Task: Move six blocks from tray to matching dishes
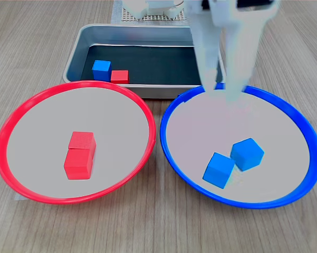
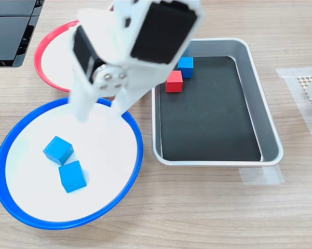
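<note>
My gripper (image 1: 221,87) hangs open and empty over the far edge of the blue-rimmed dish (image 1: 300,132), also seen as gripper (image 2: 101,109) above dish (image 2: 137,150). Two blue blocks (image 1: 219,169) (image 1: 247,154) lie side by side in that dish, shown again as blocks (image 2: 57,150) (image 2: 72,176). The red-rimmed dish (image 1: 21,113) holds two red blocks (image 1: 82,140) (image 1: 78,163) touching each other. In the silver tray (image 1: 74,52) sit one blue block (image 1: 101,69) and one red block (image 1: 119,76). My arm hides the red dish's blocks in the second exterior view.
The arm's base (image 1: 153,8) stands behind the tray. In the second exterior view a black flat device (image 2: 10,31) lies at the top left, a white mesh pad (image 2: 311,88) at the right edge, and clear tape (image 2: 259,176) by the tray's corner.
</note>
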